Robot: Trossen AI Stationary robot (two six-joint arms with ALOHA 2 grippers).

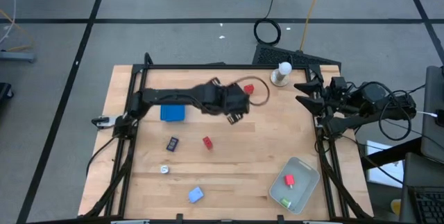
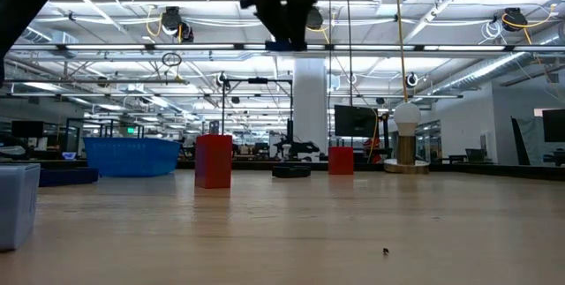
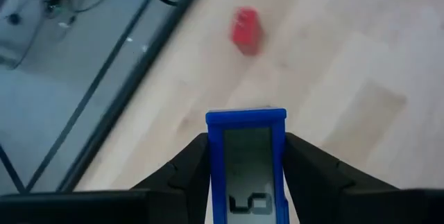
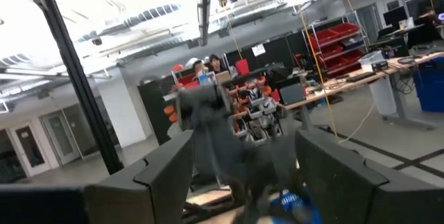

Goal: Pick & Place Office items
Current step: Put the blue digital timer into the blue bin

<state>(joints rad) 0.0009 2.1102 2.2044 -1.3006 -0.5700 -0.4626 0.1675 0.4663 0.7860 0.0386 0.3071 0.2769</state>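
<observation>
My left gripper (image 1: 234, 116) hangs high over the middle of the table, shut on a small blue-framed piece (image 3: 246, 161) that also shows in the low view (image 2: 287, 45). A red block (image 3: 245, 29) stands on the wood beyond it (image 1: 248, 89). Lying loose on the table are another red block (image 1: 207, 141), a small dark-blue-framed piece with a grey display, a silvery-white piece (image 1: 165, 169) and a blue bit (image 1: 195, 195). The translucent tray (image 1: 305, 172) holds a red piece (image 1: 288, 179) and a green one (image 1: 286, 201). My right gripper (image 1: 304, 93) waits open at the right edge, holding nothing. My left gripper pinches the blue piece by its two long sides (image 3: 211, 156) between the two fingers (image 3: 186, 172). The piece lies along the fingers and juts out past their tips. The fingers slant down from the table's left. The piece is lifted clear of the table.
A larger blue box (image 1: 173, 113) lies under the left arm. The white knob-topped stand (image 1: 281, 75) stands at the far right, beside a loop of the left arm's cable. Bare wood lies between the loose pieces and the tray.
</observation>
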